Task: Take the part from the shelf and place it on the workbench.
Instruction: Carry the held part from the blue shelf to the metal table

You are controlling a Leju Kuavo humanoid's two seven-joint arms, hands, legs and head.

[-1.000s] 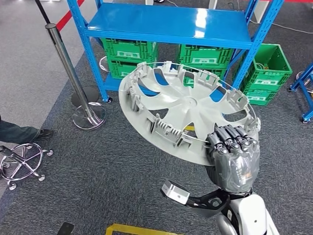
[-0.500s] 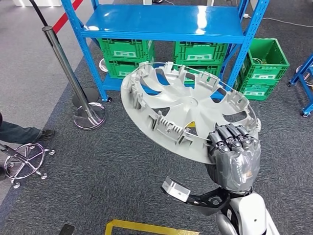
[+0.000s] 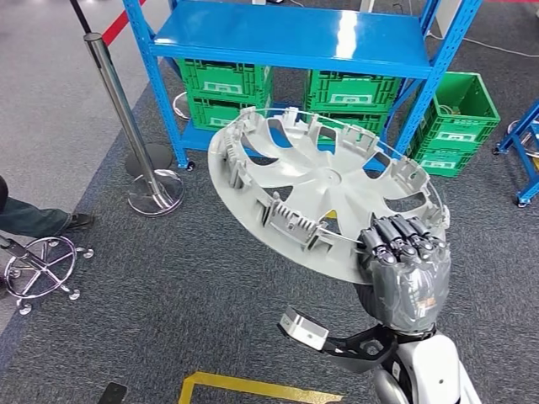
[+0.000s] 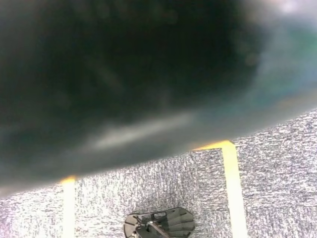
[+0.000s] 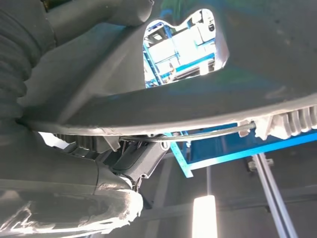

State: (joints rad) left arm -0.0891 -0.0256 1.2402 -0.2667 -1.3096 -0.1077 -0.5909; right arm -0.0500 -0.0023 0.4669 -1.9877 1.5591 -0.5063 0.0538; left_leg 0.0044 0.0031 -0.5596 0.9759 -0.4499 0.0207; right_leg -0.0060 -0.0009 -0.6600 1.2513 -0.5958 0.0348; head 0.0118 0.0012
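Wheel cover (image 3: 317, 194) off the blue shelf (image 3: 286, 38), held tilted above the carpet, right robot hand (image 3: 407, 269) clamped on its near rim. Remaining: carry and set on worktop. Left robot hand's state cannot be told.

no readable text, white labels on green crates (image 3: 224, 84) too small to make out

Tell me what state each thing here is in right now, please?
Wheel cover: held off the floor, tilted, ribbed side up.
Right hand: grips the cover's near rim.
Blue shelf: top level bare.
Green crates: stacked on the lower level.
Green crate beside the shelf: on top of another crate, open-topped.
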